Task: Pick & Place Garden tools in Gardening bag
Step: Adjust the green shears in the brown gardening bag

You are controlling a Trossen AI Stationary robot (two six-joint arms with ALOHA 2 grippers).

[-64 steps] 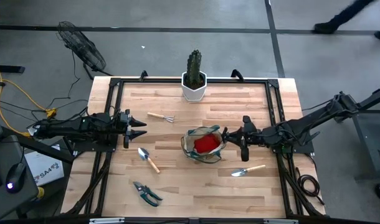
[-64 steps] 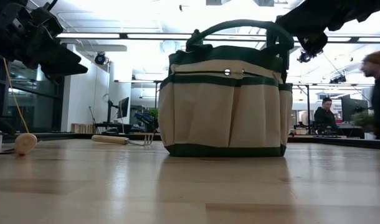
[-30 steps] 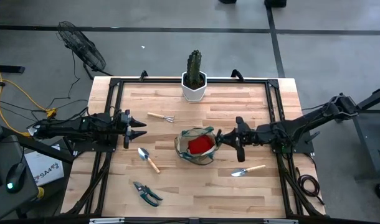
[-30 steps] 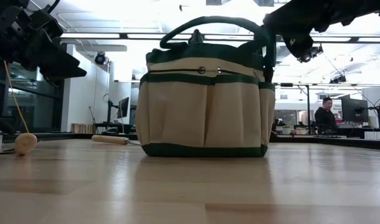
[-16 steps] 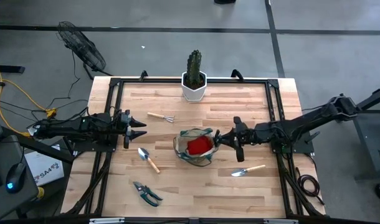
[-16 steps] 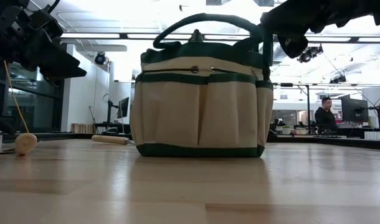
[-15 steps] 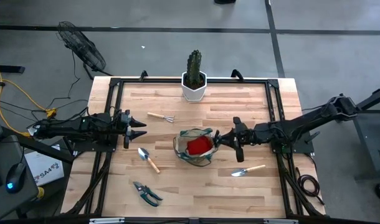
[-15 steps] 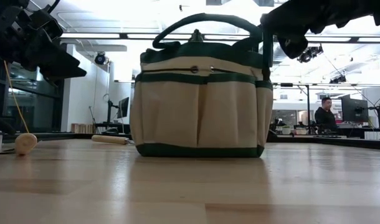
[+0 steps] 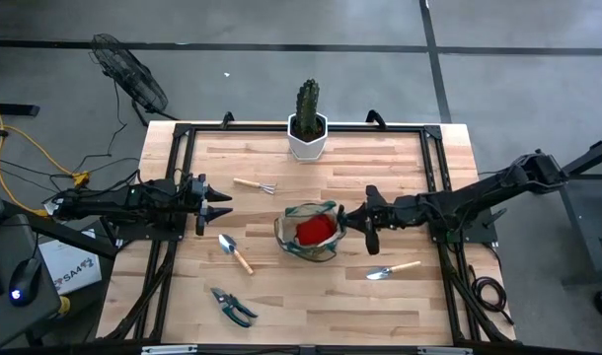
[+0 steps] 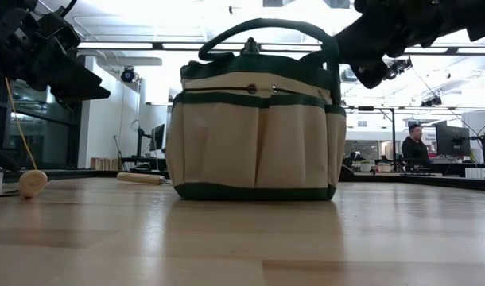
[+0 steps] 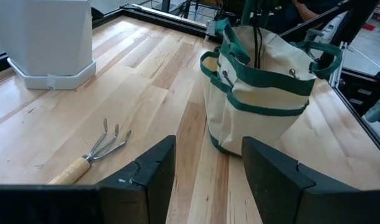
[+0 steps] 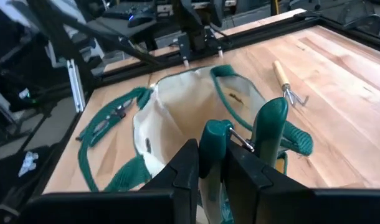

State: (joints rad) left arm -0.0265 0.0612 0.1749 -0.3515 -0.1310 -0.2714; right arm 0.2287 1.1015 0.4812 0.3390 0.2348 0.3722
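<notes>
1. Left gripper (image 9: 225,204): hovering at left of surface (image 9: 281,296), jaws apart, holding nothing
2. Mini rake (image 9: 255,185), trowel (image 9: 235,252), pruning shears (image 9: 231,306): lying on surface left of bag
3. Gardening bag (image 9: 309,232): upright at centre, red glove (image 9: 315,230) inside
4. Right gripper (image 9: 355,219): at bag's right edge, jaws clamped on green loop handle (image 12: 271,127)
5. Second trowel (image 9: 392,269): on surface, right of bag

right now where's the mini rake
In the high view the mini rake lies on the table's far left part, between the left gripper and the white cactus pot, up-left of the gardening bag.
</notes>
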